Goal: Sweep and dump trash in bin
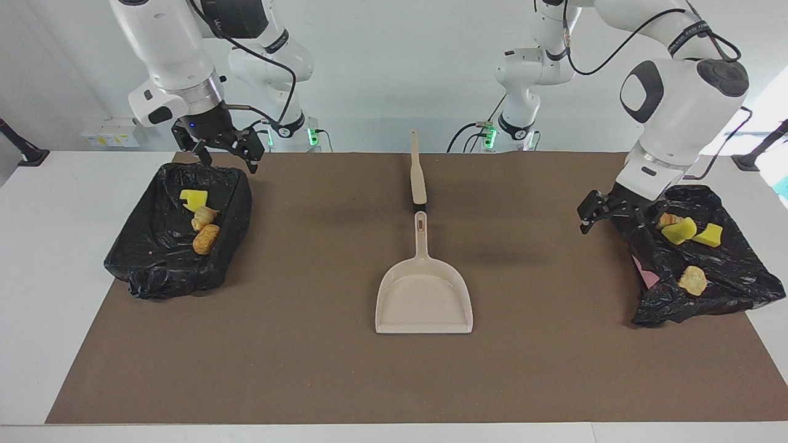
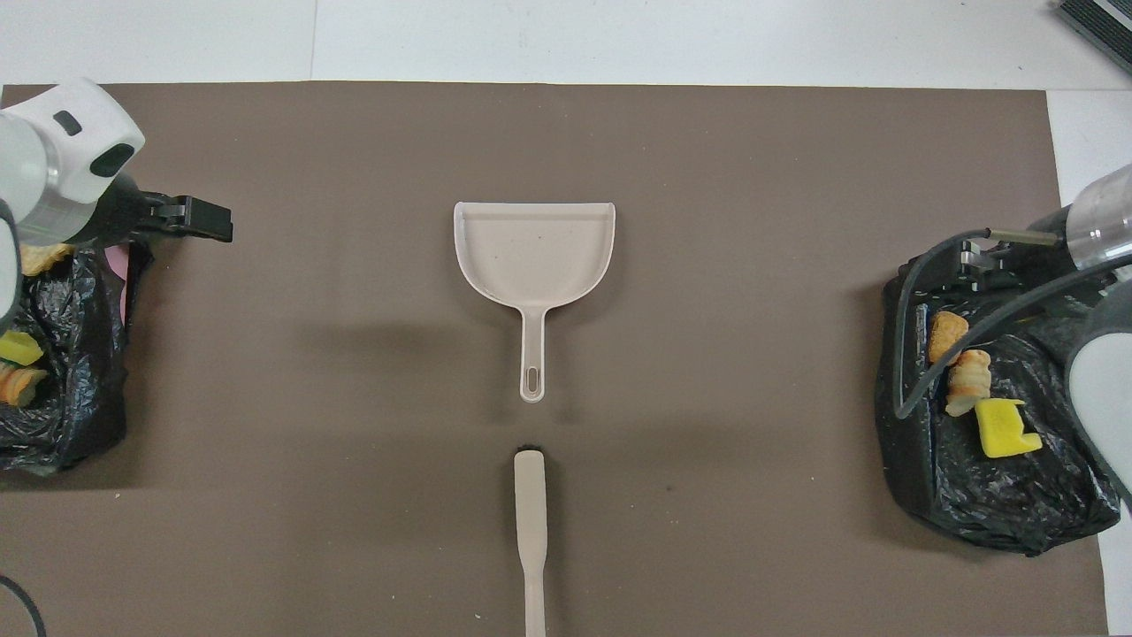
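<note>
Two grippers empty, jaws spread; left gripper [image 1: 606, 212] hangs wrist-down at one bin [image 1: 726, 277] edge; right gripper [image 1: 218, 147] pointing straight down over other bin [image 1: 154, 264].

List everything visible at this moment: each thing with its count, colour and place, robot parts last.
Trash in the bin at the right arm's end: three pieces, one yellow, two golden-brown.
Trash in the bin at the left arm's end: four pieces, two yellow, two tan.
Bins: two, lined with black bags, one at each end of the mat.
Dustpan: one, beige, mid-mat, empty.
Brush: one, beige handle, nearer to the robots than the dustpan, in line with its handle.
Mat: one, brown, covering the white table.
Right hand: open, over its bin's edge.
Left hand: open, over its bin's edge.
</note>
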Motion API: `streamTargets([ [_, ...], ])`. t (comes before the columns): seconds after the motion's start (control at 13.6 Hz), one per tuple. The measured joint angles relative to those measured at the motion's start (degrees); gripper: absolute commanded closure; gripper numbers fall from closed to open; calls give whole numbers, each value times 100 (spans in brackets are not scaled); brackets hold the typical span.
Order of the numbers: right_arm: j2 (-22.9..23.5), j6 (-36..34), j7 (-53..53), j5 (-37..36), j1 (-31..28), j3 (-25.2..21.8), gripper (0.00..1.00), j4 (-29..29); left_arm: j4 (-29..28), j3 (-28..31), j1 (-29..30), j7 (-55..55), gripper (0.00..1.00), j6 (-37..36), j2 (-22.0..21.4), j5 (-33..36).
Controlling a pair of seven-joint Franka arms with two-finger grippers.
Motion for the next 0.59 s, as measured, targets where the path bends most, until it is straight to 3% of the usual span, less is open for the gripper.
streamTargets([
  [0.59, 1, 0, -208, 0, -7, 4, 0, 4, 274, 80, 10, 201, 0, -1102, -585, 129],
])
